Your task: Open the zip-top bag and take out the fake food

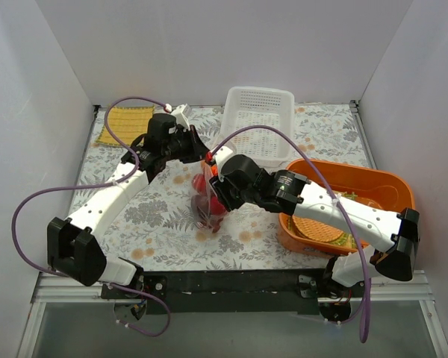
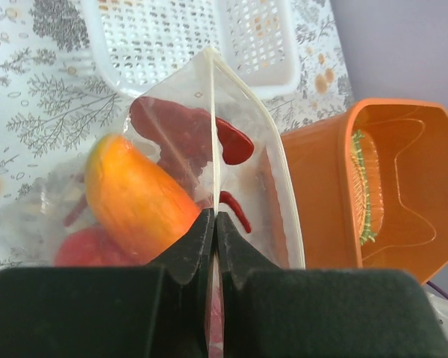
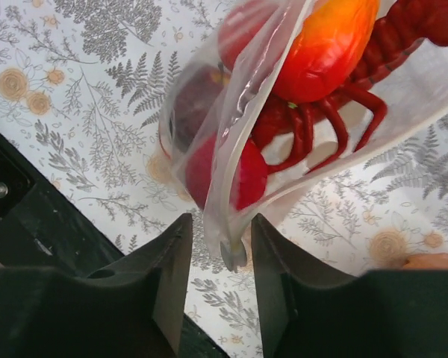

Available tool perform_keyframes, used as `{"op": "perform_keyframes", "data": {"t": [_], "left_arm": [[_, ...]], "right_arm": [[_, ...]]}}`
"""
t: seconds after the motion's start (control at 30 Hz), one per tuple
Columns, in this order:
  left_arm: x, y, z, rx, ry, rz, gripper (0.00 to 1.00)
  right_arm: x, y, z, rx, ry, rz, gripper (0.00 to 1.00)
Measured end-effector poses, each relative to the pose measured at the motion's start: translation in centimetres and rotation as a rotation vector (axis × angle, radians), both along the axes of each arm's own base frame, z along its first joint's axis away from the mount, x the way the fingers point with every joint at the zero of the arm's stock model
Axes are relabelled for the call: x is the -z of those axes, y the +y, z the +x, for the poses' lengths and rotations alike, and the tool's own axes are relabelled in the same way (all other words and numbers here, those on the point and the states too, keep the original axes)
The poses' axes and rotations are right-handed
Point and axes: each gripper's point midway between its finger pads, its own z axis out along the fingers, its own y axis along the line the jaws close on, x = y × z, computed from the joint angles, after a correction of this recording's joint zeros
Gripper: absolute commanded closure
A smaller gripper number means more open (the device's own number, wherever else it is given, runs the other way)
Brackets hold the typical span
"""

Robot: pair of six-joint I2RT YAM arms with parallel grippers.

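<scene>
The clear zip-top bag hangs above the table's middle, held up by my left gripper. In the left wrist view my left gripper is shut on the bag's edge. Inside show an orange-yellow mango and red pieces. In the right wrist view my right gripper is open, its fingers either side of the bag's zip end, not pinching it. A red lobster, the mango, a red round fruit and a dark red piece fill the bag.
A white perforated basket stands at the back. An orange tub holding a round woven mat is at the right. A yellow cloth lies at the back left. The floral tablecloth covers the table.
</scene>
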Motion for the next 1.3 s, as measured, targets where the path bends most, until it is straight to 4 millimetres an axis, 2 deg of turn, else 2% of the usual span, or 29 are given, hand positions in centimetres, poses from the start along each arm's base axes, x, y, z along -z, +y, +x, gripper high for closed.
{"op": "perform_keyframes", "data": {"t": [0.13, 0.33, 0.43, 0.53, 0.6, 0.73, 0.83, 1.13, 1.3], "left_arm": [[-1.8, 0.2, -0.2, -0.004, -0.059, -0.020, 1.00], [-1.2, 0.7, -0.2, -0.028, -0.060, -0.006, 1.00], [-1.1, 1.0, 0.0, -0.046, -0.061, 0.001, 1.00], [-1.1, 1.0, 0.0, -0.052, -0.060, 0.001, 1.00], [-1.1, 1.0, 0.1, -0.056, -0.058, 0.000, 1.00], [-1.2, 1.1, 0.0, -0.057, -0.058, -0.002, 1.00], [-1.3, 1.1, 0.0, -0.057, -0.060, -0.003, 1.00], [-1.2, 0.5, -0.3, -0.040, -0.049, -0.044, 1.00], [-1.5, 0.2, -0.3, -0.043, -0.041, -0.074, 1.00]], "right_arm": [[-2.2, -0.3, 0.7, 0.050, -0.028, 0.022, 0.49], [-7.9, -0.2, 2.9, 0.143, -0.098, 0.145, 0.52], [-9.1, -0.5, 4.6, 0.199, -0.105, 0.192, 0.55], [-8.1, -0.8, 6.9, 0.249, -0.082, 0.212, 0.57], [-6.1, -1.1, 8.6, 0.278, -0.051, 0.221, 0.57], [-0.6, -2.4, 11.2, 0.315, 0.044, 0.193, 0.55], [1.6, -2.1, 11.7, 0.296, 0.107, 0.207, 0.49], [2.1, 1.5, 10.9, 0.190, 0.195, 0.336, 0.35], [4.4, 2.7, 11.0, 0.191, 0.262, 0.339, 0.27]]}}
